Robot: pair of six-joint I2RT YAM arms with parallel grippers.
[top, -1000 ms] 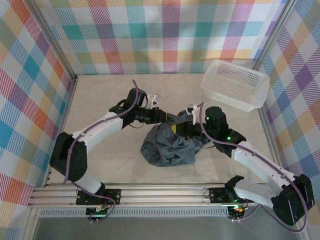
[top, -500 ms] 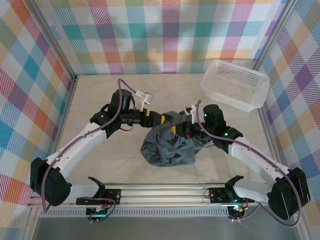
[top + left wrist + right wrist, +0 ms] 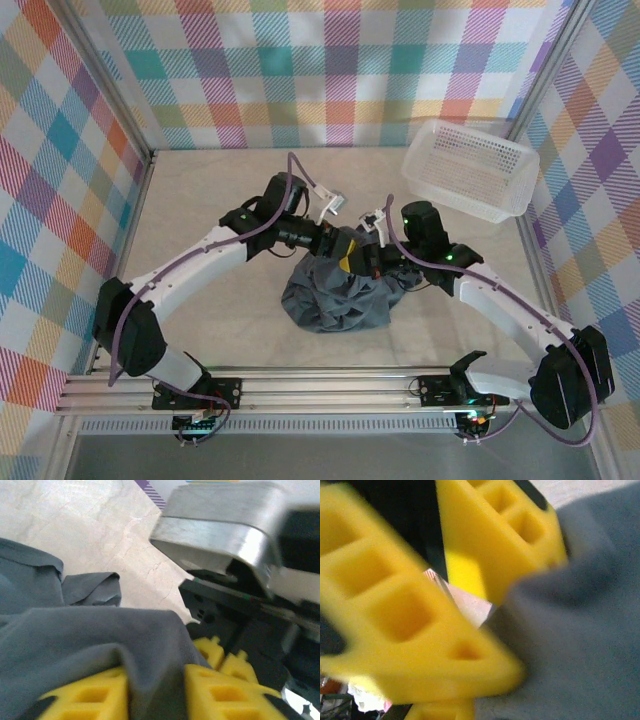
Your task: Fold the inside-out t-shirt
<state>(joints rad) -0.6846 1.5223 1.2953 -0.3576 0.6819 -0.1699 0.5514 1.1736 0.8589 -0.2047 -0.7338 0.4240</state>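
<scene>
The inside-out t-shirt [image 3: 335, 300] lies bunched in a dark grey heap on the counter [image 3: 220, 190], about midway between the left and right edges and closer to the near edge than the far one. Nothing of it is spread flat. Its far side is drawn up into a peak where the two arms meet. The left gripper [image 3: 348, 243] comes in from the left over that peak. From its wrist camera I can see a fold of the grey cloth running down between its two yellow fingers [image 3: 85, 700], and it is closing on the shirt. The right gripper [image 3: 348, 263] reaches in from the right, just beside the left one and almost nose to nose with it. Its own wrist view is badly blurred, showing yellow fingers [image 3: 410, 610] with grey cloth pressed right up to their tips. It is clenched, but I cannot tell whether any cloth is caught in it. A white mesh basket [image 3: 470, 180] sits tipped in the far right corner, well apart from the shirt.
</scene>
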